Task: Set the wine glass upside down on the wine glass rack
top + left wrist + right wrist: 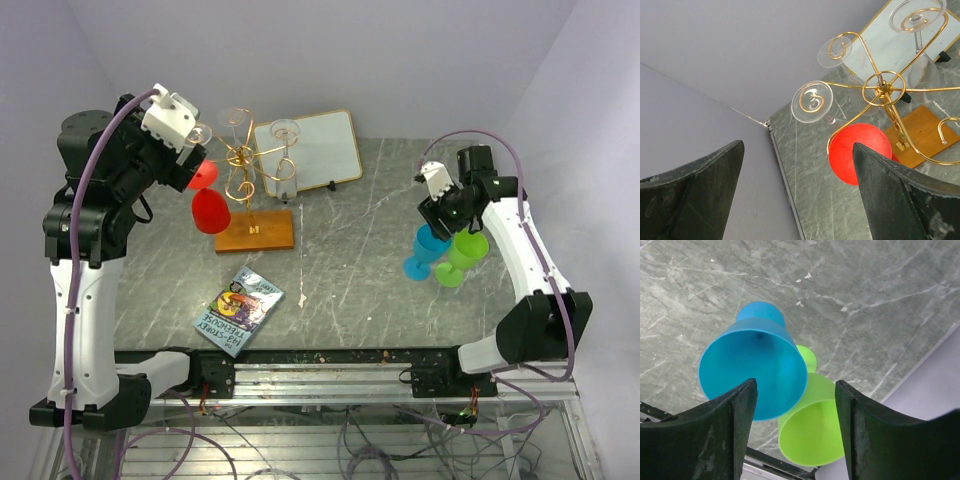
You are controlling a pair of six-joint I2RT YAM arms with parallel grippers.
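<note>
The wine glass rack (245,170) is a gold wire stand on an orange-brown wooden base (255,231) at the back left. A red wine glass (209,204) hangs upside down from it, its foot (855,150) held in a scroll arm. Clear glasses (812,102) hang from other arms. My left gripper (197,136) hovers high beside the rack's left, open and empty (799,146). At the right, a blue wine glass (752,367) and a green wine glass (815,435) stand upright, touching. My right gripper (796,384) sits just above their rims, jaws apart, holding nothing.
A white framed board (318,148) leans behind the rack. A colourful booklet (238,310) lies near the front left. The table's left edge (782,175) meets the wall close to the left gripper. A metal rail (330,375) runs along the near edge.
</note>
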